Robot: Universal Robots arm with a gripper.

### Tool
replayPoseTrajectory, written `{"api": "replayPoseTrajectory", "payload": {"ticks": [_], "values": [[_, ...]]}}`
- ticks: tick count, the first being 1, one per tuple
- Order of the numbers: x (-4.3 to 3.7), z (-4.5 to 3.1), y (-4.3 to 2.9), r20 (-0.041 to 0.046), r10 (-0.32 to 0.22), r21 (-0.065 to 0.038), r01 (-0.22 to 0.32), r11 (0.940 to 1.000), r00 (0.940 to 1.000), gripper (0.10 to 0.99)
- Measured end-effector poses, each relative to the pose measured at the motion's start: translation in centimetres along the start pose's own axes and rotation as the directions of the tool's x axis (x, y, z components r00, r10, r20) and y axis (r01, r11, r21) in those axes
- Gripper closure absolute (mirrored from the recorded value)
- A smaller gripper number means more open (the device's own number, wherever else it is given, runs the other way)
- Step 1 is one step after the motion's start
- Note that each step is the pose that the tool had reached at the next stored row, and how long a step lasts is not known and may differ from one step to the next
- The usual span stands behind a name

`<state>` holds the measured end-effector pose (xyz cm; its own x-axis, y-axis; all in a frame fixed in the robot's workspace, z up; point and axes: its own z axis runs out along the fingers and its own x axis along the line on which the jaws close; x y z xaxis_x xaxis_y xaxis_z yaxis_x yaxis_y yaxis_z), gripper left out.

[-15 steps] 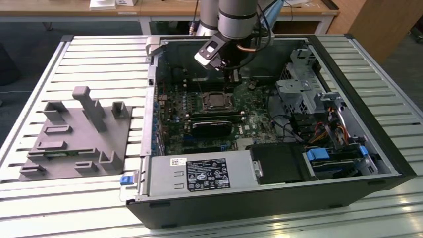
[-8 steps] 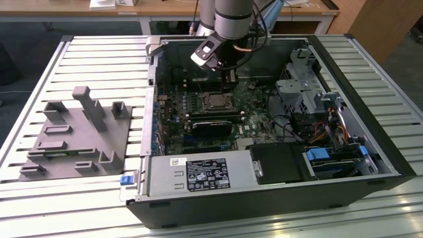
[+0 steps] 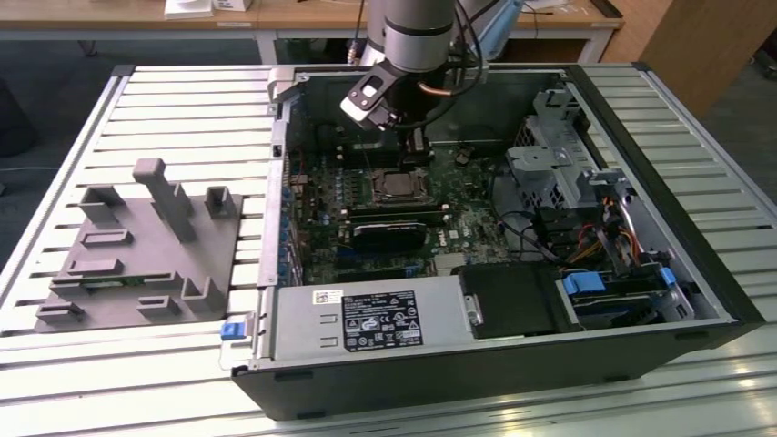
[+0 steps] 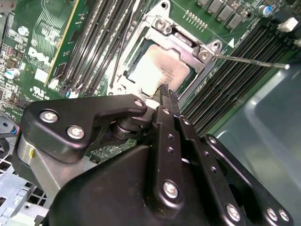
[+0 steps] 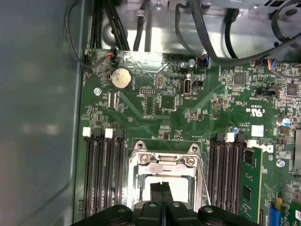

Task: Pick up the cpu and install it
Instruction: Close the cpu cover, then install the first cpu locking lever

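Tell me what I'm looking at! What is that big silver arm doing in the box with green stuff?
That is a robot arm, a machine that bends like yours. At its end is a gripper: two black fingers for pinching. One picture comes from a camera off the arm. The other two come from cameras riding on the arm's wrist. The box is a computer lying open on a slatted table. The green sheet is its main board. The shiny square in the metal frame is the chip, the computer's brain. It already lies in its place. The fingers are pressed shut, holding nothing, their tips close above the chip. A grey stand sits on the table beside the computer.
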<state>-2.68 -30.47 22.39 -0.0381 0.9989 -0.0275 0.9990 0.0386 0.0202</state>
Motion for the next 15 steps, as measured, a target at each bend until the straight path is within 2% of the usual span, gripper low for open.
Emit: {"api": "replayPoseTrajectory", "payload": {"ticks": [11,15], "values": [[0.00,0.01,-0.20,-0.0003,0.000,0.000,0.000,1.0000,1.0000,0.980],[-0.01,-0.41,-0.19,-0.0004,0.000,0.000,0.000,1.0000,1.0000,0.980]]}}
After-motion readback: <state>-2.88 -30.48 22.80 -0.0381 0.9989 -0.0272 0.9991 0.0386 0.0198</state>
